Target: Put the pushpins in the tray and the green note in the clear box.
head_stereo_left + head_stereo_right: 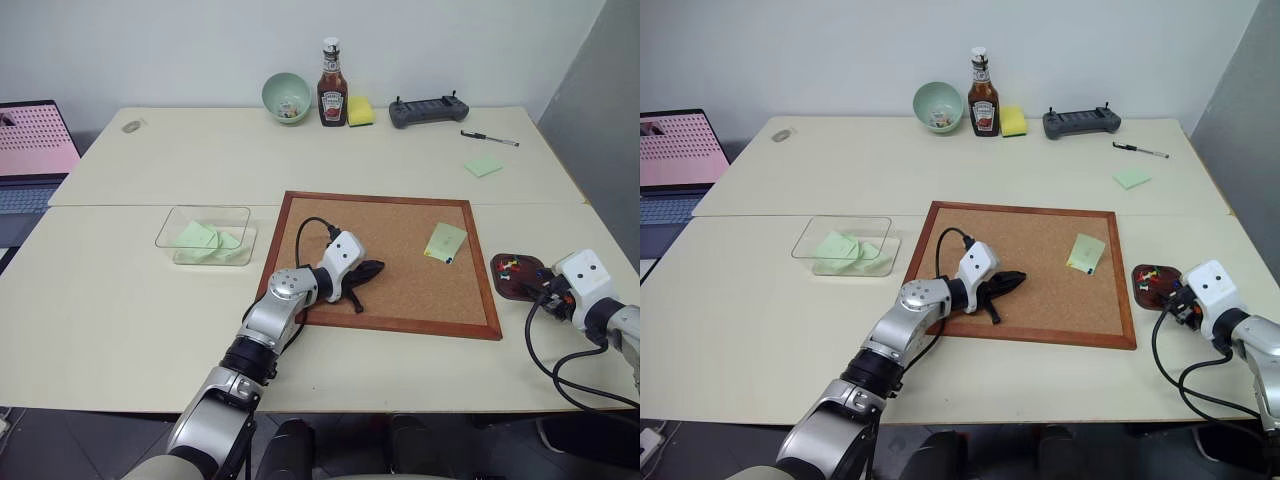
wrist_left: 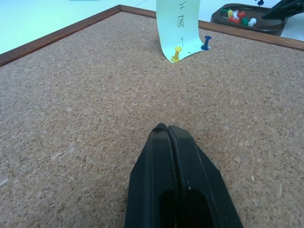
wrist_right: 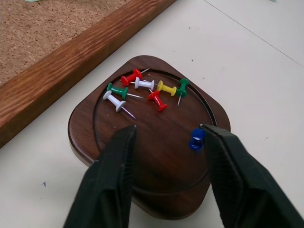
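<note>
Pushpins lie in the tray off your corkboard's right edge, the clear box at its left, left gripper closed empty on the cork, green note pinned rightward, right gripper open over the tray.

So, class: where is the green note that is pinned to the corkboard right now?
In the head view, the green note lies on the corkboard near its right edge, between the left gripper and the wooden tray.

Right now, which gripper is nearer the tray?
Right. The right gripper hangs open just over the tray; the left gripper rests shut mid corkboard, well away.
</note>
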